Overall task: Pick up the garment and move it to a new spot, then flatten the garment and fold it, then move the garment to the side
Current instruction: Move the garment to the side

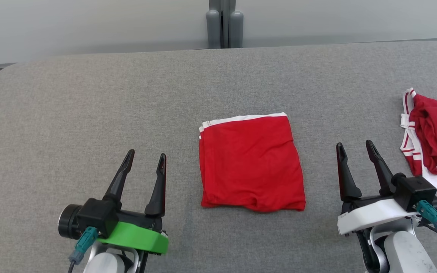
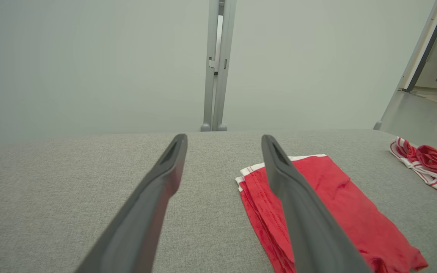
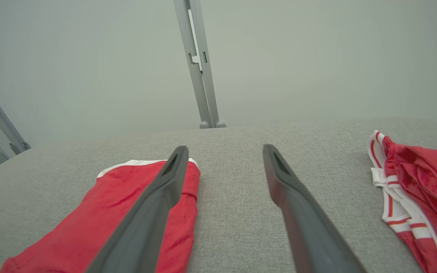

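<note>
A grey fabric table (image 1: 89,113) stands before a pale wall (image 1: 89,22).

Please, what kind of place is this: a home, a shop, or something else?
Probably a robot test room or lab, not a home: a grey fabric-covered table, a bare pale partition wall with a metal post, plus a folded red garment and a crumpled red garment.
</note>
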